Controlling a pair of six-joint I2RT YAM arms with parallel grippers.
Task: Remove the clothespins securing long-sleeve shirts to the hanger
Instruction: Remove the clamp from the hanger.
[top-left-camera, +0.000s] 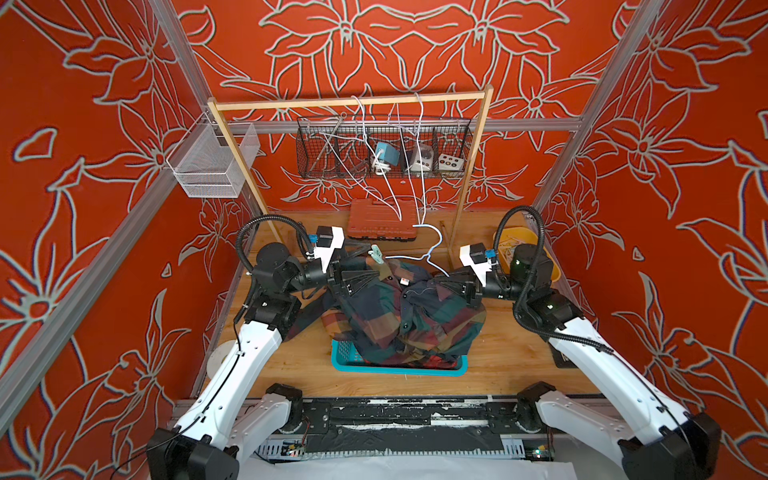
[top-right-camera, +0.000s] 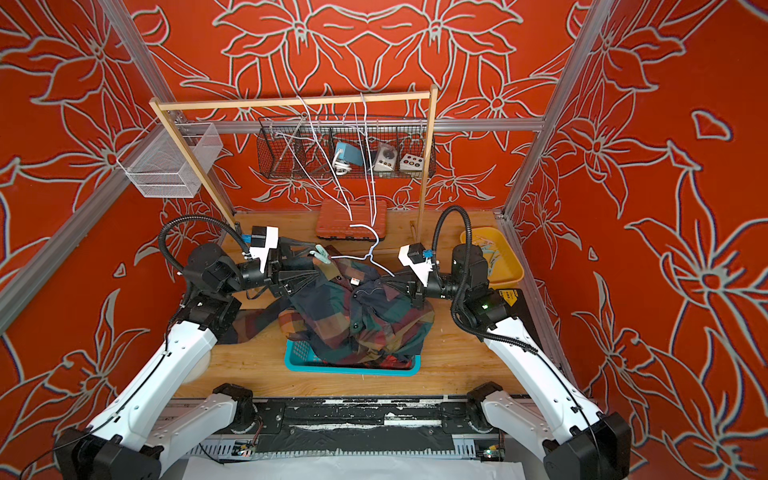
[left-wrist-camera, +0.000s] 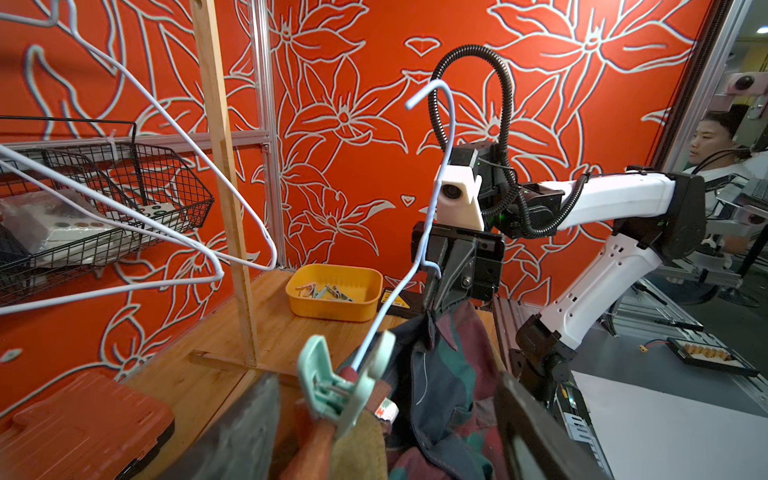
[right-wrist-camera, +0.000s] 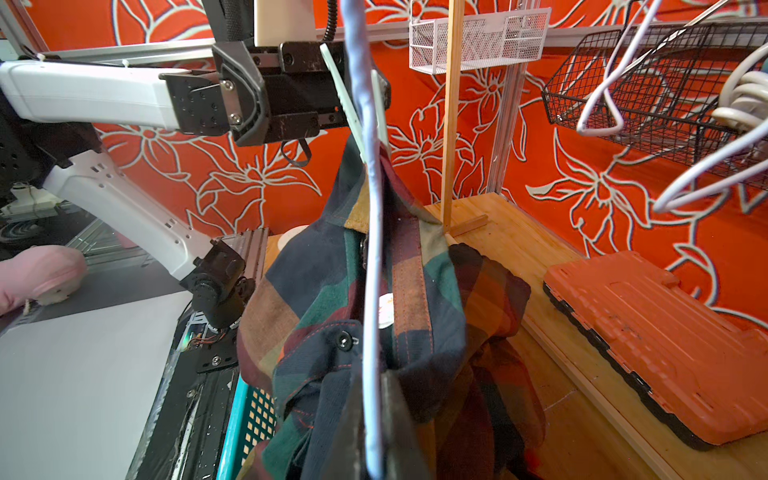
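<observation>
Left hand (top-left-camera: 371, 262): jaws stand wide, one finger on each side of the mint clothespin (left-wrist-camera: 332, 386). I see neither finger pressing it. The clothespin is clipped over the white hanger (right-wrist-camera: 372, 249) wire and the shoulder of the plaid shirt (top-left-camera: 382, 307), at the hanger end nearer the left arm.

Right hand (left-wrist-camera: 434, 297): closed tight on the hanger wire at the opposite shoulder (cloth bunches at its fingers too).

The shirt hangs between the two hands above the bench (top-left-camera: 291, 361), its lower part heaped in the teal basket (top-left-camera: 399, 369). Loose clothespins (left-wrist-camera: 328, 292) lie in the yellow tub (left-wrist-camera: 332, 311) beside the right arm.
</observation>
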